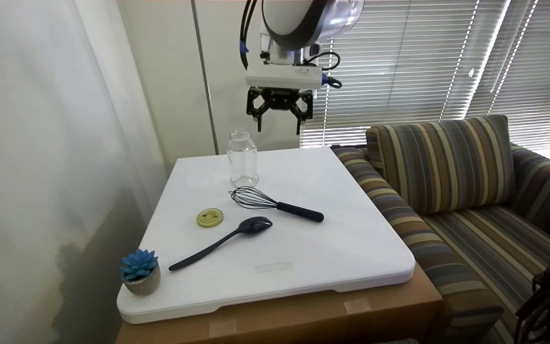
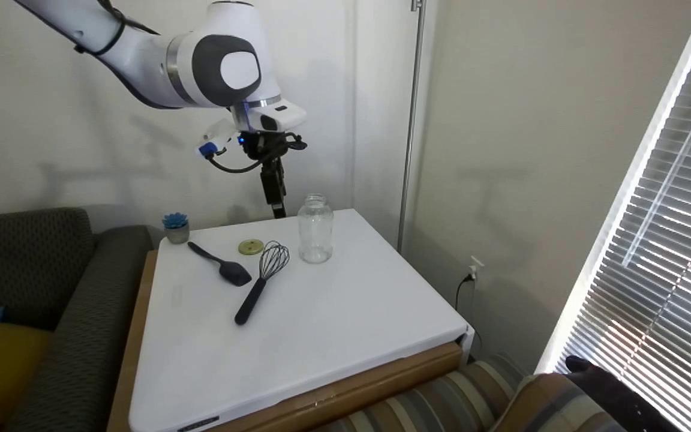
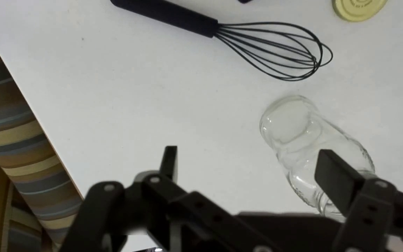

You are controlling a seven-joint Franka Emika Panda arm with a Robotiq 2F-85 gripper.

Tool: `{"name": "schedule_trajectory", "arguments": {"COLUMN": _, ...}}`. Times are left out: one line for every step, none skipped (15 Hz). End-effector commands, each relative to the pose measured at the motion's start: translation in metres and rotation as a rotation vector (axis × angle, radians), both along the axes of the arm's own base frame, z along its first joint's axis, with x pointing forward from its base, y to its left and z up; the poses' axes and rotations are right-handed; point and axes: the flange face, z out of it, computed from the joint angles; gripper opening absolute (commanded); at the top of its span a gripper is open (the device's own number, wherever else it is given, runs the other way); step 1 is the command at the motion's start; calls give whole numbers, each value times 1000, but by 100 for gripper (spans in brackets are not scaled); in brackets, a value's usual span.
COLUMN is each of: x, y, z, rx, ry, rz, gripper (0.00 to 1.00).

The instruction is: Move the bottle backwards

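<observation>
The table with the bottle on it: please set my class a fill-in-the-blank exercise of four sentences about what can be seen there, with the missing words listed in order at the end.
1. The bottle stands ____ on the table, not tilted.
2. The claw is not shut but ____.
3. The leaves of the potted plant are ____ in colour.
4. The thing lying closest to the bottle is the ____.

Missing words: upright; open; blue; whisk.
</observation>
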Motion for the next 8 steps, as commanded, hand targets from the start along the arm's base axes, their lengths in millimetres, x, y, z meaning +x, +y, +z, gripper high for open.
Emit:
{"name": "schedule_trajectory", "arguments": {"x": 28, "y": -10, "z": -3, "rx": -8, "ry": -15, "rz": -49, "gripper": 100}}
{"name": "schedule_trajectory", "arguments": {"x": 34, "y": -12, "z": -3, "rx": -4, "ry": -20, "rz": -61, "gripper": 100}}
{"name": "schedule_trajectory", "arguments": {"x": 40, "y": -12, "z": -2, "rx": 4, "ry": -22, "rz": -69, "gripper": 100}}
{"name": "schedule_trajectory", "arguments": {"x": 44, "y": -13, "z": -1, "rx": 16, "ry": -17, "rz": -72, "gripper": 100}}
{"name": "schedule_trajectory", "arguments": {"x": 47, "y": -12, "z": 1, "rx": 28, "ry": -7, "rz": -71, "gripper": 100}}
{"name": "schedule_trajectory", "arguments": {"x": 51, "y": -13, "z": 5, "rx": 24, "ry": -4, "rz": -76, "gripper": 100}}
{"name": "schedule_trajectory", "arguments": {"x": 54, "y": -14, "z": 11, "rx": 28, "ry": 3, "rz": -73, "gripper": 100}}
{"name": "schedule_trajectory", "arguments": {"x": 56, "y": -16, "z": 19, "rx": 39, "ry": 22, "rz": -58, "gripper": 100}}
